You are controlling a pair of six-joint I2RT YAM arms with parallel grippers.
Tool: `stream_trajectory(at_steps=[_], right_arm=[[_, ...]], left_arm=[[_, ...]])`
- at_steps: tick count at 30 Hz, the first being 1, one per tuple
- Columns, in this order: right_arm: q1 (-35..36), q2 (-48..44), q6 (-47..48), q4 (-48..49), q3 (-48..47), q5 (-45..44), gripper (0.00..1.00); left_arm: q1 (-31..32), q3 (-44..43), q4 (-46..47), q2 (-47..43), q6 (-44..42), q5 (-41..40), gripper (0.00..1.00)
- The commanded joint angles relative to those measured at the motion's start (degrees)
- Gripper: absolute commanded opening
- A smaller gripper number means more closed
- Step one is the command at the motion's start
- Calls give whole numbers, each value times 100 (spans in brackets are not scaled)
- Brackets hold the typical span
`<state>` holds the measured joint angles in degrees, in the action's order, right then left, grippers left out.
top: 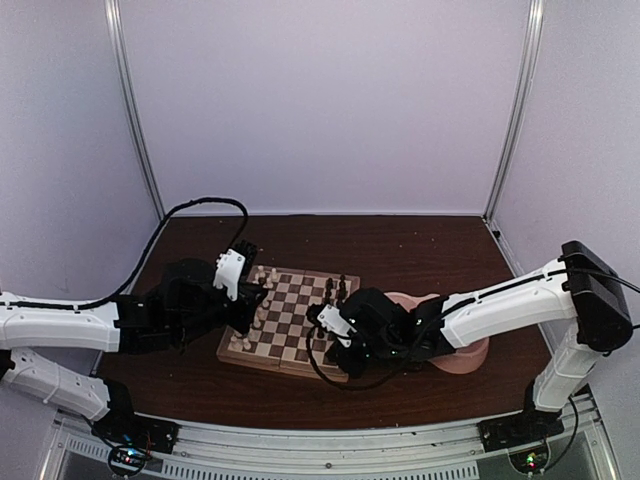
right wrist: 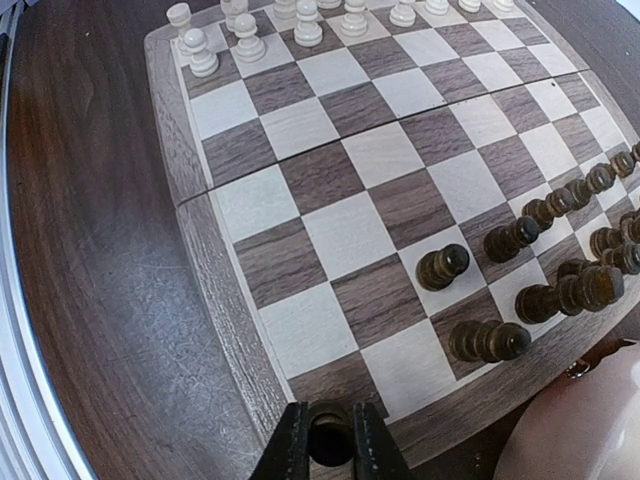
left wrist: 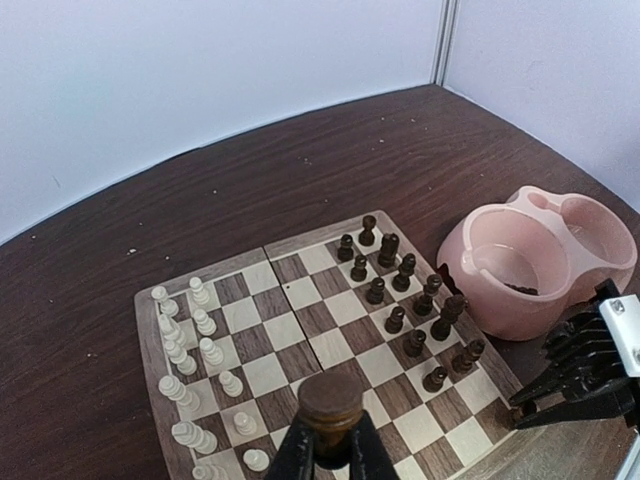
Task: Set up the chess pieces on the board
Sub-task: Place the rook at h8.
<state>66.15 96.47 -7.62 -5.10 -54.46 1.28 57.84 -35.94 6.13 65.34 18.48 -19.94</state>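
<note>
Two dark pieces pinched: left tool, right tool; board below.

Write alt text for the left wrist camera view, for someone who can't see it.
The left tool grips a dark brown chess piece at the bottom edge, above the chessboard. Cream pieces stand along its left side in the picture and dark pieces along its right, with a pink double bowl just beyond them.
</note>
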Motion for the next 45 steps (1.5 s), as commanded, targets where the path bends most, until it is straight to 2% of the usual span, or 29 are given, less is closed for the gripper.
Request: stream_trajectory(at_steps=[1, 23, 28, 33, 35, 37, 38, 45], right_arm=[[17, 177, 91, -113, -220, -101, 11], [12, 390, 120, -190, -390, -228, 12], [12, 380, 114, -185, -391, -241, 19], [12, 339, 120, -177, -369, -241, 22], [13, 319, 112, -184, -364, -263, 28], [13, 283, 105, -171, -343, -306, 40], [13, 244, 103, -157, -321, -326, 42], [6, -527, 82, 10, -129, -712, 48]], left_arm=[[-23, -108, 228, 61, -98, 136, 4], [-23, -149, 164, 64, -99, 264, 5], [-20, -145, 161, 53, -99, 263, 6], [-21, -150, 149, 36, -99, 255, 6], [-19, -145, 151, 32, -99, 259, 7], [-23, -149, 151, 31, -98, 259, 8], [-19, -150, 143, 36, -99, 255, 8], [-19, -360, -245, -53, -233, 74, 9]])
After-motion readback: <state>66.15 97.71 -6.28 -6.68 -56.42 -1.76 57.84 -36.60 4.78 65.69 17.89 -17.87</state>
